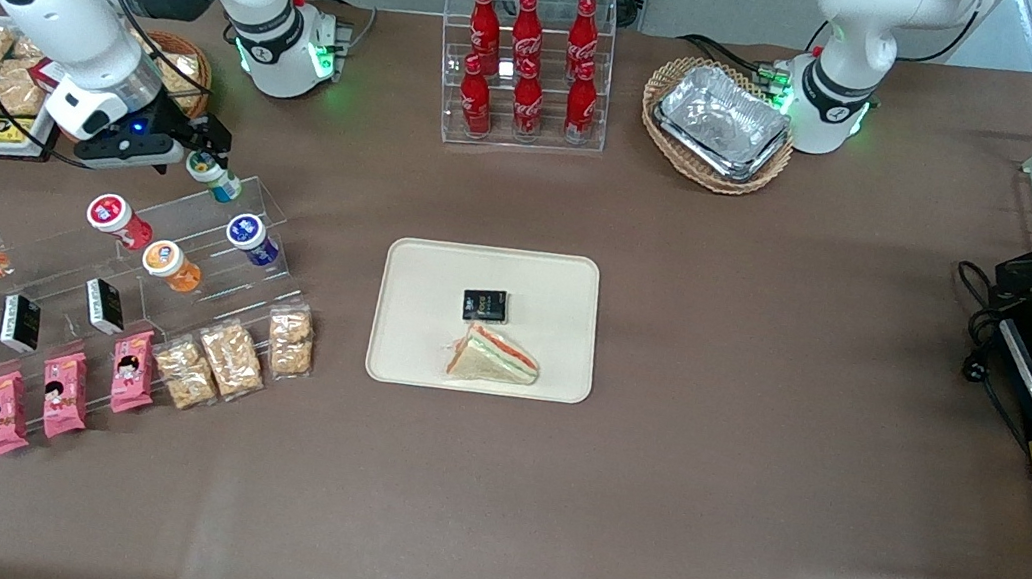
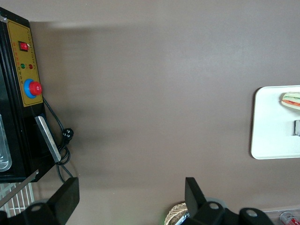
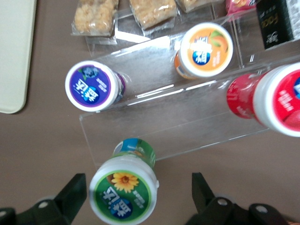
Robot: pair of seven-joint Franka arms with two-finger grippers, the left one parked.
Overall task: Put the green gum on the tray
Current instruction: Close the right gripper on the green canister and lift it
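The green gum (image 1: 215,176) is a small bottle with a white-rimmed green lid, lying on the top step of a clear acrylic stand (image 1: 176,262). My right gripper (image 1: 204,149) is right over it. In the right wrist view the gripper (image 3: 137,183) is open, with the green gum (image 3: 124,190) between the two black fingers (image 3: 72,190) and touching neither. The cream tray (image 1: 567,287) lies in the table's middle, toward the parked arm's end from the stand. It holds a black packet (image 1: 484,305) and a wrapped sandwich (image 1: 494,357). The tray's edge shows in the right wrist view (image 3: 14,47).
On the stand are a purple-lidded bottle (image 3: 90,86), an orange-lidded bottle (image 3: 205,50) and a red-lidded bottle (image 3: 276,98). Snack packs (image 1: 234,359) and black packets (image 1: 105,304) sit on its lower steps. A cola rack (image 1: 527,64) and foil trays in a basket (image 1: 721,122) stand farther back.
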